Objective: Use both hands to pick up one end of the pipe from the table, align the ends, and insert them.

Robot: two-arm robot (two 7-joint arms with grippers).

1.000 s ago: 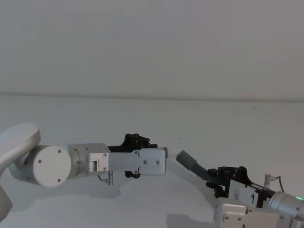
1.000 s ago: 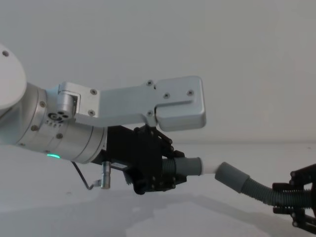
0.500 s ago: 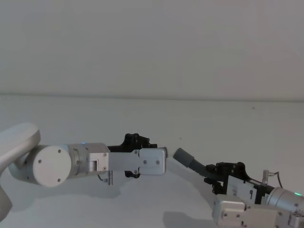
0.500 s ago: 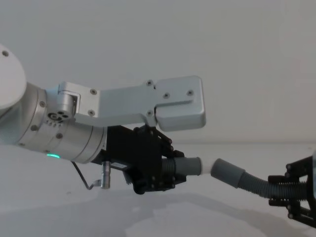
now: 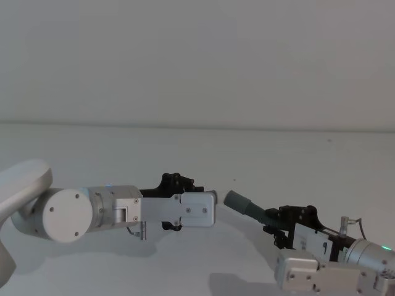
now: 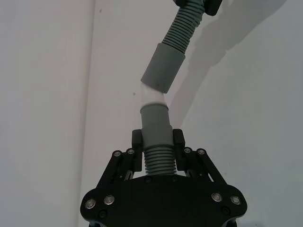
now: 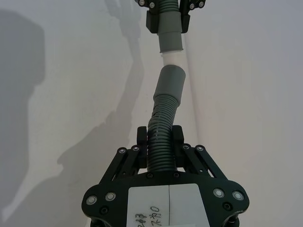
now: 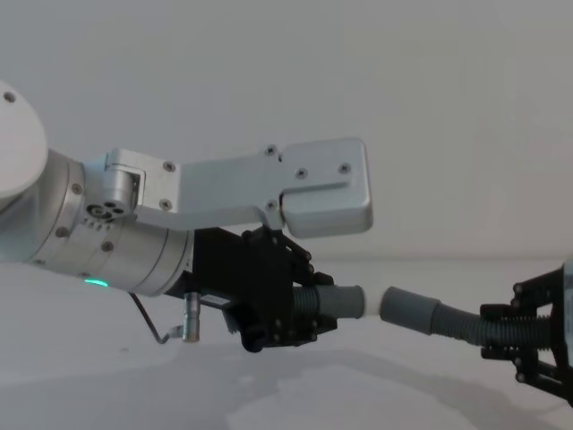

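The left gripper (image 8: 309,309) is clamped on the corrugated part of one pipe piece (image 6: 156,142), its fingers (image 6: 137,142) pressed against the ribs on either side, and it holds this piece above the white table (image 5: 247,154). That piece lies nearly level, its long axis running across the robot's front, with its smooth grey cuff (image 8: 345,301) and a narrower white tip (image 6: 152,97) pointing toward the robot's right. The right gripper (image 8: 528,340) is closed around the ribbed body of the longer corrugated hose (image 7: 161,137), which rises and bends as it leaves the jaws, so its wider grey cuff (image 8: 410,310) points toward the robot's left, facing the other piece. In the chest view the two ends sit at about the same height and are separated by a small gap. In the left wrist view the hose cuff (image 6: 163,67) is tilted, not in line with the white tip, and whether they touch cannot be told.
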